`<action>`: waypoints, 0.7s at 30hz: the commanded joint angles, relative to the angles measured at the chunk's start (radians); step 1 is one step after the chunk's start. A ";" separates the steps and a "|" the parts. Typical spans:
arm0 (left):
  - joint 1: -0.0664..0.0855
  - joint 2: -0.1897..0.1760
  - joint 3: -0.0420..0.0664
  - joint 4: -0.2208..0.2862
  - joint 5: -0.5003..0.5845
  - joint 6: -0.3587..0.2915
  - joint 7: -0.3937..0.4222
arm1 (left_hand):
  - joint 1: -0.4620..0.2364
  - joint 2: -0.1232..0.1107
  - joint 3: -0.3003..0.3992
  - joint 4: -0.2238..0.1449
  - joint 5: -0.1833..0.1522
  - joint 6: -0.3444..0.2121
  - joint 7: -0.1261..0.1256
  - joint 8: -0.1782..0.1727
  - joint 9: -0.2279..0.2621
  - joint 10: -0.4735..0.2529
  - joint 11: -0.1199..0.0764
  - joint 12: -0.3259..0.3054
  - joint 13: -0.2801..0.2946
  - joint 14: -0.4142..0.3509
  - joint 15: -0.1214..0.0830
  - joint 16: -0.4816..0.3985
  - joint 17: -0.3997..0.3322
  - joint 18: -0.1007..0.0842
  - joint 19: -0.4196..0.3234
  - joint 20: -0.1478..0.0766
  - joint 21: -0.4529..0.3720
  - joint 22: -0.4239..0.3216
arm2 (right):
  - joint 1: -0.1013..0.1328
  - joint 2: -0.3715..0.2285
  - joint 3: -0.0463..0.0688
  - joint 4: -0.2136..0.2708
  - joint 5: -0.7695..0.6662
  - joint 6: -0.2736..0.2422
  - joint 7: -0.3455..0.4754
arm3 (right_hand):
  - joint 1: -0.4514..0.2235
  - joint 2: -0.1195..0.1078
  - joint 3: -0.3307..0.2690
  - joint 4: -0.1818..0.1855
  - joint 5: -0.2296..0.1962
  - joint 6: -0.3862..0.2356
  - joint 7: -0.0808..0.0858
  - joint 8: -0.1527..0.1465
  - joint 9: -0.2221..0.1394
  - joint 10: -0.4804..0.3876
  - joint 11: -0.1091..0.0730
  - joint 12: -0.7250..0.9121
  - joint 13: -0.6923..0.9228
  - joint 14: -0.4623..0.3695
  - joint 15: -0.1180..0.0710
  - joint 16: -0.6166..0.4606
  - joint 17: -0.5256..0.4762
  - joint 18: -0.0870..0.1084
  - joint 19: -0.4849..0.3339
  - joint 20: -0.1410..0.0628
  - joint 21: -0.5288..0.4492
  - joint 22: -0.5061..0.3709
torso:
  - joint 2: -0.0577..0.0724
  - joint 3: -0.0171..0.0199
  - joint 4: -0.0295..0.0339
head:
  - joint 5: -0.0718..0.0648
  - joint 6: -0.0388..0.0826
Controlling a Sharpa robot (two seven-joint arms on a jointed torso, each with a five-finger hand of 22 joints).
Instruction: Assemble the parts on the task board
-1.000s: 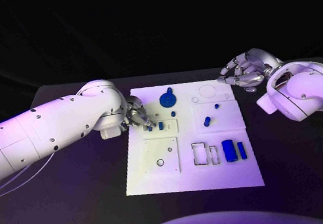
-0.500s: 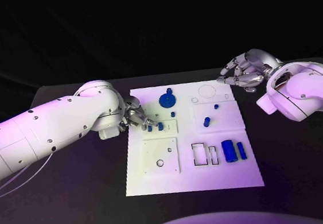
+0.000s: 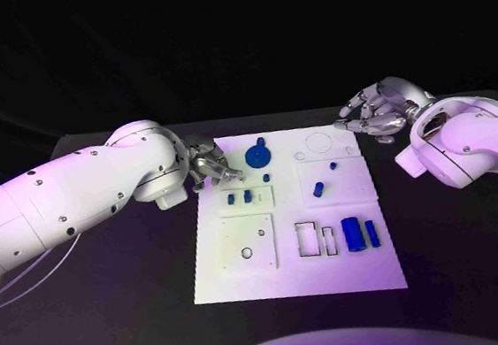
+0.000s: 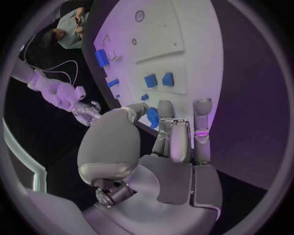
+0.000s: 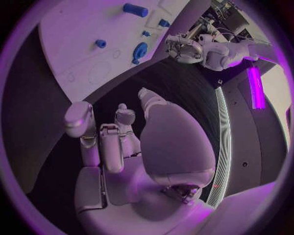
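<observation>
A: Where are the hands?

B: The left hand point(image 3: 209, 165) hovers at the task board point(image 3: 304, 280)'s 10 o'clock corner, fingers apart, holding nothing. The right hand point(image 3: 377, 111) hangs off the board's 2 o'clock corner, fingers curled inward, nothing in them.

A: And the parts?

B: 2 small blue blocks point(image 3: 238, 198) sit side by side in a raised rectangular panel point(image 3: 262, 201) just below the left hand. A round blue piece point(image 3: 257, 153) lies toward 12 o'clock, and 2 blue cylinders point(image 3: 360, 232) lie toward 4 o'clock.
</observation>
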 commanded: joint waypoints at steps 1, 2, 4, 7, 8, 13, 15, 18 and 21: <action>0.001 0.008 0.001 0.007 -0.029 -0.130 0.197 | 0.053 -0.018 0.036 -0.006 0.005 -0.045 0.026 -0.028 -0.027 -0.082 0.027 -0.043 -0.040 -0.119 0.023 -0.171 -0.195 0.015 -0.074 0.022 -0.138 -0.074 | 0.000 0.000 0.000 0.000 -0.003 0.006 0.007 | -0.011 -0.001 0.001 0.002 0.004 -0.007 0.003 0.005 -0.002 -0.002 -0.002 0.005 -0.003 0.060 0.000 -0.006 0.105 0.012 0.003 -0.001 -0.010 -0.001 | 0.001 -0.0010 -0.0007 | -0.004 0.003; 0.001 0.012 0.000 0.007 -0.044 -0.144 0.231 | 0.080 -0.026 0.051 -0.012 -0.004 -0.062 0.037 -0.046 -0.042 -0.105 0.037 -0.061 -0.058 -0.130 0.032 -0.185 -0.210 0.015 -0.076 0.029 -0.156 -0.085 | 0.000 0.000 0.000 0.000 -0.003 0.006 0.007 | -0.011 -0.001 0.001 0.001 0.005 -0.007 0.003 0.005 -0.002 -0.003 -0.002 0.004 -0.004 0.059 0.000 -0.008 0.102 0.012 0.002 -0.001 -0.012 -0.003 | 0.001 -0.0011 -0.0009 | -0.005 0.005; 0.000 0.020 -0.003 0.004 -0.081 -0.168 0.295 | 0.133 -0.036 0.091 -0.033 -0.048 -0.083 0.060 -0.081 -0.073 -0.158 0.059 -0.115 -0.103 -0.198 0.051 -0.258 -0.297 0.012 -0.090 0.045 -0.188 -0.099 | 0.000 0.000 0.000 0.000 -0.003 0.006 0.008 | -0.011 -0.001 0.002 0.001 0.006 -0.008 0.003 0.005 -0.002 -0.004 -0.002 0.003 -0.005 0.058 0.000 -0.009 0.099 0.013 0.001 -0.001 -0.014 -0.005 | 0.002 -0.0014 -0.0012 | -0.006 0.008; -0.003 0.037 -0.011 -0.006 -0.182 -0.221 0.407 | 0.187 -0.065 0.159 -0.095 -0.118 -0.081 0.090 -0.182 -0.160 -0.195 0.086 -0.208 -0.206 -0.199 0.067 -0.214 -0.274 0.014 -0.081 0.067 -0.206 -0.098 | 0.000 0.000 0.000 -0.001 -0.003 0.005 0.009 | -0.011 0.000 0.002 0.000 0.007 -0.009 0.003 0.005 -0.002 -0.006 -0.002 0.002 -0.007 0.057 0.000 -0.010 0.096 0.013 -0.001 -0.001 -0.018 -0.007 | 0.002 -0.0018 -0.0006 | -0.010 0.012; -0.005 0.041 -0.013 -0.009 -0.207 -0.232 0.427 | 0.190 -0.074 0.161 -0.110 -0.127 -0.064 0.089 -0.198 -0.177 -0.192 0.086 -0.225 -0.227 -0.207 0.071 -0.211 -0.280 0.016 -0.083 0.070 -0.209 -0.095 | 0.000 0.000 0.000 -0.001 -0.003 0.005 0.010 | -0.011 0.000 0.002 0.000 0.007 -0.009 0.003 0.005 -0.002 -0.006 -0.002 0.002 -0.007 0.057 0.000 -0.010 0.096 0.013 -0.001 -0.001 -0.018 -0.007 | 0.002 -0.0020 -0.0007 | -0.011 0.013; -0.013 0.065 -0.020 -0.032 -0.332 -0.260 0.492 | 0.202 -0.078 0.163 -0.175 -0.165 -0.018 0.080 -0.243 -0.221 -0.188 0.087 -0.280 -0.296 -0.219 0.074 -0.200 -0.296 0.019 -0.083 0.074 -0.210 -0.076 | -0.001 0.000 0.000 0.000 -0.002 0.006 0.012 | -0.010 0.000 0.003 0.000 0.009 -0.010 0.003 0.005 -0.003 -0.008 -0.002 -0.001 -0.011 0.057 0.000 -0.012 0.094 0.014 -0.002 -0.001 -0.021 -0.008 | 0.003 -0.0020 -0.0008 | -0.015 0.015; -0.015 0.077 -0.026 -0.047 -0.375 -0.262 0.508 | 0.207 -0.078 0.166 -0.205 -0.182 0.012 0.079 -0.262 -0.238 -0.187 0.088 -0.300 -0.323 -0.197 0.073 -0.170 -0.272 0.020 -0.079 0.073 -0.205 -0.065 | -0.001 0.000 0.000 0.000 -0.001 0.007 0.013 | -0.009 0.000 0.005 -0.001 0.014 -0.012 0.003 0.006 -0.003 -0.013 -0.002 -0.005 -0.017 0.056 0.000 -0.012 0.093 0.014 -0.003 -0.001 -0.022 -0.009 | 0.002 -0.0017 -0.0012 | -0.015 0.016; -0.017 0.094 -0.034 -0.070 -0.431 -0.257 0.526 | 0.205 -0.078 0.168 -0.244 -0.183 0.041 0.066 -0.297 -0.261 -0.182 0.083 -0.322 -0.357 -0.167 0.069 -0.123 -0.246 0.022 -0.070 0.068 -0.188 -0.040 | -0.001 0.000 0.000 0.001 -0.001 0.007 0.014 | -0.008 0.001 0.006 -0.001 0.016 -0.012 0.003 0.007 -0.003 -0.015 -0.002 -0.006 -0.019 0.056 0.000 -0.013 0.092 0.014 -0.003 -0.001 -0.023 -0.009 | 0.003 -0.0012 -0.0013 | -0.015 0.018; -0.020 0.110 -0.039 -0.089 -0.488 -0.252 0.544 | 0.193 -0.080 0.164 -0.271 -0.176 0.049 0.056 -0.330 -0.277 -0.185 0.082 -0.343 -0.383 -0.151 0.061 -0.091 -0.232 0.021 -0.069 0.063 -0.178 -0.019 | -0.001 0.001 0.000 0.002 -0.001 0.006 0.015 | -0.008 0.001 0.006 -0.001 0.018 -0.013 0.003 0.007 -0.003 -0.016 -0.001 -0.007 -0.021 0.056 0.000 -0.013 0.092 0.014 -0.002 -0.001 -0.022 -0.008 | 0.004 -0.0016 -0.0015 | -0.017 0.020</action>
